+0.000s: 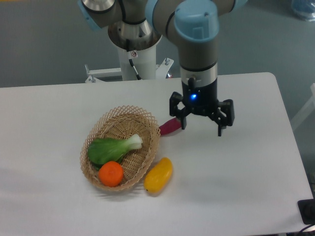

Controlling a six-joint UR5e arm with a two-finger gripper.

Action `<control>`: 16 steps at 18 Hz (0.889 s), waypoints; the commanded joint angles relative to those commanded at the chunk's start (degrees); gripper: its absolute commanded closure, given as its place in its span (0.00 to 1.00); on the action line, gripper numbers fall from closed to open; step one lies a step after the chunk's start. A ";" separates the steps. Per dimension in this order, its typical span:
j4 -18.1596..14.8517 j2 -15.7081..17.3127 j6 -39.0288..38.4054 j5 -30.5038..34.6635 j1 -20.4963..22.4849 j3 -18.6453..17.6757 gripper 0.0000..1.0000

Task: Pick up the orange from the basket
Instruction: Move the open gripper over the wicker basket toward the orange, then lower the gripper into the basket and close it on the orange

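The orange (pixel 110 173) is small, round and bright orange. It lies in the near end of the tan wicker basket (pixel 147 127), next to a green leafy vegetable (pixel 110 149). My gripper (pixel 202 128) hangs above the table to the right of the basket, well apart from the orange. Its fingers are spread wide and hold nothing.
A long yellow-orange mango-like fruit (pixel 158 175) lies on the table against the basket's near right side. A purple-red object (pixel 170 126) lies on the table between the basket and the gripper, partly hidden by it. The robot base (pixel 135 54) stands at the back.
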 joint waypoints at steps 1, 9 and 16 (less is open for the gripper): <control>0.27 -1.22 -3.16 0.00 -2.01 -0.09 0.00; 5.37 -6.33 -13.12 -0.26 -11.69 -7.55 0.00; 6.69 -13.00 -15.93 -5.98 -14.42 -8.44 0.00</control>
